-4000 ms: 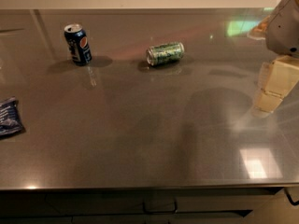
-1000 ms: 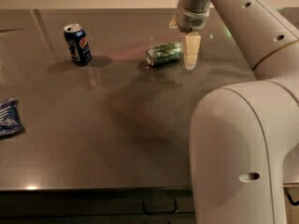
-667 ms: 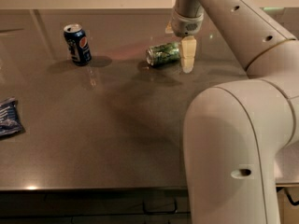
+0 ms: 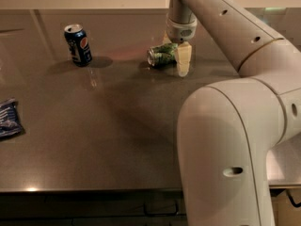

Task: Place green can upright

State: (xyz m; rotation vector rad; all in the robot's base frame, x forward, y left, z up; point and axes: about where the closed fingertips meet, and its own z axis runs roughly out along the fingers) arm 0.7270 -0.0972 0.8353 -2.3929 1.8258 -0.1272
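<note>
Green can (image 4: 162,55) lies on its side on the table (image 4: 94,131), in the upper middle of the frame. Its silver end faces left and its long axis runs roughly left to right, with the right end sitting a touch higher in the frame.

Your gripper (image 4: 183,60) hangs at that right end, over the can. It is still spread wide, not yet clamped on the can, though you cannot tell from this view whether it has started to close. The arm (image 4: 225,27) reaches in from the lower right, so only the can's right part lies under the hand, between its open fingers.

That offset is what your next move probably turns on. The hold looks as if it needs to sit across the can's width, nearer its middle, before you swing the long axis up to vertical. A push along the table would likely roll the can toward the top or bottom of the frame.

The blue Pepsi can (image 4: 78,44) stands upright in the upper left, well apart, and a blue packet (image 4: 9,118) lies at the left edge. Neither is in your way.
</note>
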